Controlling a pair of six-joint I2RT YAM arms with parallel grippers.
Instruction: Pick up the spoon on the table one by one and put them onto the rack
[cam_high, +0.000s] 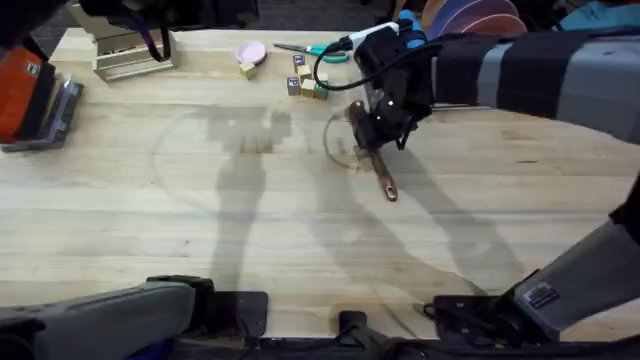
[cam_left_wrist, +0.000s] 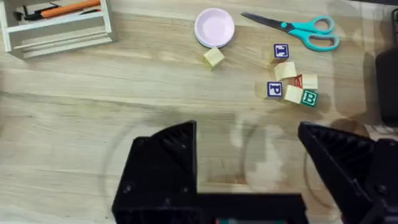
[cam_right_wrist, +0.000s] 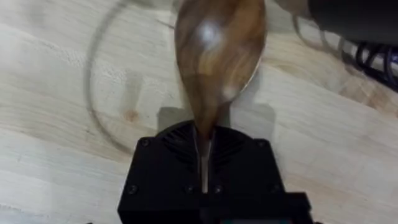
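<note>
The right tool (cam_high: 377, 135) is clamped on one spoon (cam_right_wrist: 214, 56) near the bowl, above the mid-far surface (cam_high: 200, 220), so racking remains; the left tool (cam_left_wrist: 249, 168) gapes empty.

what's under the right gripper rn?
The right gripper is shut on the spoon, just behind its bowl. Bare table lies below. The gripped stretch of handle is hidden by the fingers.
</note>
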